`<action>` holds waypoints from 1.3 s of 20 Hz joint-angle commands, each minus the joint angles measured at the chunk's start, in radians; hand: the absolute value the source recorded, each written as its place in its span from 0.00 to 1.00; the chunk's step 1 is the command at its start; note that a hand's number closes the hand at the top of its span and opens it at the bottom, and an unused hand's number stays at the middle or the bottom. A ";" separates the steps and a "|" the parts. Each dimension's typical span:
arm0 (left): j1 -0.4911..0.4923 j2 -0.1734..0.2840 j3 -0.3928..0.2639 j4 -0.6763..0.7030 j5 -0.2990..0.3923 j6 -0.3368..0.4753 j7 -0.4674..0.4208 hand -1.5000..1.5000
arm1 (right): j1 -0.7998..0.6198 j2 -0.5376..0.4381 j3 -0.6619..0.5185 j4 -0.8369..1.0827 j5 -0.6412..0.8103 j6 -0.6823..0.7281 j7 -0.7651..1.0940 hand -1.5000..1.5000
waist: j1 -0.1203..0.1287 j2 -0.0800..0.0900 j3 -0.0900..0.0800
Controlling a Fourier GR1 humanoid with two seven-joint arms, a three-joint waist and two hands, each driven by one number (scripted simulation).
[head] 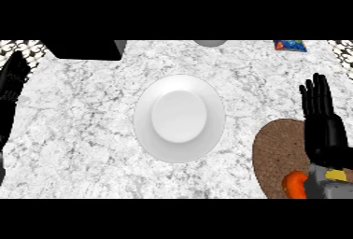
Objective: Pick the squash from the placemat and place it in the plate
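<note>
Orange squash (295,184) lies on the brown placemat (276,149) at lower right, partly hidden by the right forearm. Right hand (324,126) is above it, fingers straight and together, holding nothing. White plate (144,135) sits centre on the marbled table (69,140). Squash likely firm, smooth; grasp across its middle.
</note>
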 commanded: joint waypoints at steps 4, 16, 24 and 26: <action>0.062 -0.089 0.001 0.055 0.097 -0.021 0.128 0.50 | 0.106 -0.151 -0.069 0.006 -0.207 0.338 -0.041 1.00 | -0.058 0.018 0.001; 0.050 -0.246 -0.087 0.156 0.110 0.012 0.231 0.50 | 0.389 -0.278 -0.210 0.352 0.008 0.491 -0.665 0.00 | -0.058 0.020 0.001; -0.005 -0.261 -0.065 0.209 0.082 -0.003 0.233 0.50 | 0.429 -0.344 -0.181 0.242 0.193 0.410 -0.589 0.00 | -0.053 0.018 -0.002; -0.003 -0.270 -0.071 0.200 0.081 -0.014 0.246 0.50 | 0.469 -0.340 -0.176 0.156 0.219 0.397 -0.538 0.00 | -0.053 0.018 -0.002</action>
